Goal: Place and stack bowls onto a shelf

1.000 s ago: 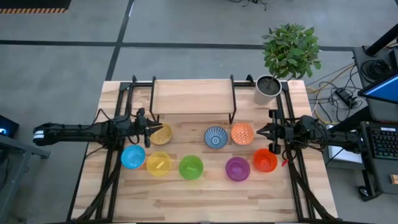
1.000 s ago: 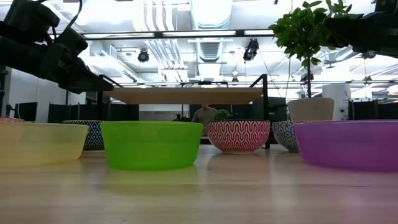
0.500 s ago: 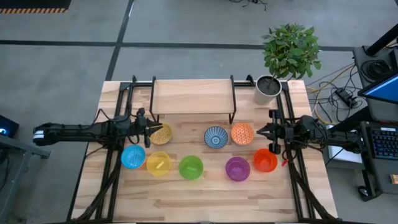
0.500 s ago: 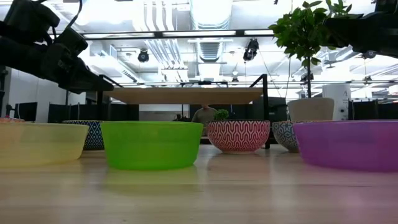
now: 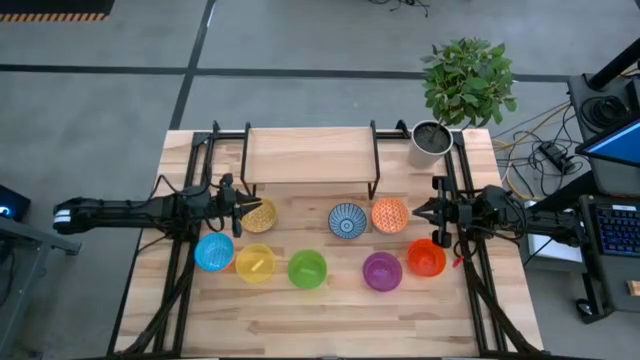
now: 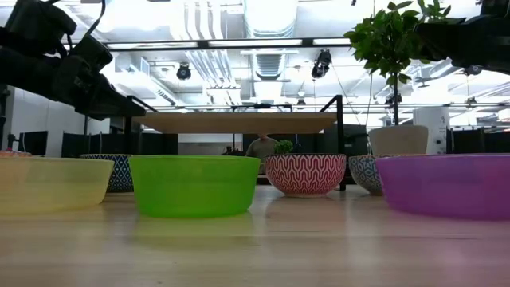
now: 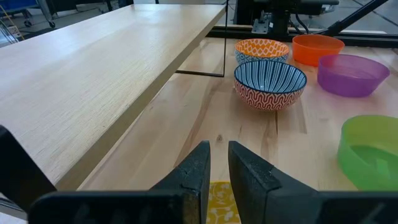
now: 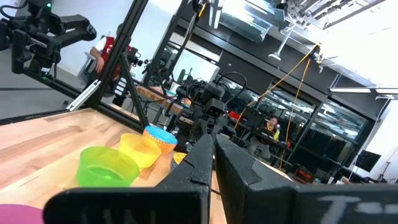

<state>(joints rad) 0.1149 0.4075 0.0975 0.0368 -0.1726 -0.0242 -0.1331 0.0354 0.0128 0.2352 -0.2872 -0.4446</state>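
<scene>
Nothing is sitting on the shelf (image 5: 310,155) yet, and we're waiting with all eight bowls (image 5: 307,268) on the table (image 5: 330,325), left gripper (image 5: 240,207) nearly closed over the gold-speckled bowl (image 5: 260,216), right gripper (image 5: 418,212) closed and empty.

Eight bowls (image 5: 306,268), one shelf (image 5: 310,155), one potted plant (image 5: 466,82), two robot arms (image 5: 130,213).

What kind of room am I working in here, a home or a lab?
Most likely a robotics lab or workshop, not a home. Exposed ceiling ducts run overhead, a monitor and loose cables sit beside the table, and more equipment racks stand behind.
</scene>
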